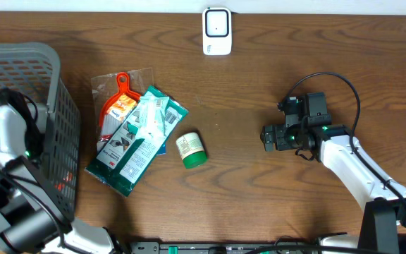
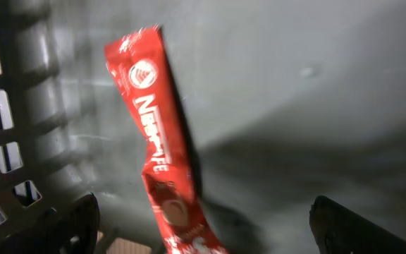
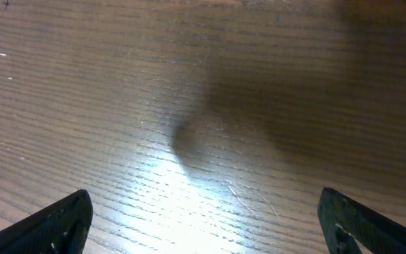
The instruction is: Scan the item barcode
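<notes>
A red Nescafe sachet [image 2: 157, 127] lies slanted on the grey floor of the basket [image 2: 316, 85] in the left wrist view. My left gripper [image 2: 203, 226] hangs over its lower end, open, with one dark finger [image 2: 83, 222] on each side and neither touching it. From overhead the left arm [image 1: 5, 134] reaches into the grey basket [image 1: 20, 60] and its fingers are hidden. The white barcode scanner [image 1: 217, 31] stands at the table's far edge. My right gripper [image 1: 268, 137] hovers open over bare wood, and the right wrist view shows the right gripper [image 3: 206, 222] with nothing between its fingers.
Left of centre on the table lie an orange brush pack [image 1: 118, 106], overlapping teal packets [image 1: 139, 137] and a small green-lidded jar [image 1: 190, 149]. The slotted basket wall [image 2: 5, 127] stands close on the right of my left gripper.
</notes>
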`<act>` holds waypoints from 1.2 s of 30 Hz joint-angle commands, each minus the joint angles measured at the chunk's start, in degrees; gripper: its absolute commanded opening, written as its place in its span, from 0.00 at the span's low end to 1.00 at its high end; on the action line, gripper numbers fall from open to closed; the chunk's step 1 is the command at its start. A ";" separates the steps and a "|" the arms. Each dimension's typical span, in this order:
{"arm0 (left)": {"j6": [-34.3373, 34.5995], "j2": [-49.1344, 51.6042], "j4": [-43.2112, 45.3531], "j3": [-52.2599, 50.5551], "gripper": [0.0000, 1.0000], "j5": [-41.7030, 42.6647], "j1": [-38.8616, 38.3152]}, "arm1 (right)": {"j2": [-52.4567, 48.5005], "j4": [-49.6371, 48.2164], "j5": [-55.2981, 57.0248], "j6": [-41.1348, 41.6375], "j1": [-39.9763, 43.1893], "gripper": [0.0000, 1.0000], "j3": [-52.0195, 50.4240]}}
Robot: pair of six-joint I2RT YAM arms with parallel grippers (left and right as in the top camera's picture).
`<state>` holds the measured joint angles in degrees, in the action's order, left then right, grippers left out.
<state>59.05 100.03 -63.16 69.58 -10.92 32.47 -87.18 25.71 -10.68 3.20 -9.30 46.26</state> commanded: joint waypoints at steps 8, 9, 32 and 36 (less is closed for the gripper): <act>9.64 -10.10 7.23 -13.81 0.95 -1.81 -0.15 | -0.20 -0.42 -0.35 -0.48 -0.55 0.99 -0.96; 10.36 -10.32 7.58 -14.51 0.95 -1.81 -0.13 | -0.20 -0.42 -0.35 -0.48 -0.55 0.99 -0.96; 11.78 -10.34 19.21 -21.09 0.61 -1.79 -0.13 | -0.20 -0.55 -0.35 -0.48 -0.55 0.99 -1.07; 11.78 -10.34 19.58 -21.09 0.51 -1.79 -0.13 | -0.20 -0.57 -0.35 -0.48 -0.55 0.99 -1.07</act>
<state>70.65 89.62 -43.44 49.93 -11.94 32.51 -87.18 25.30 -10.70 3.20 -9.30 45.87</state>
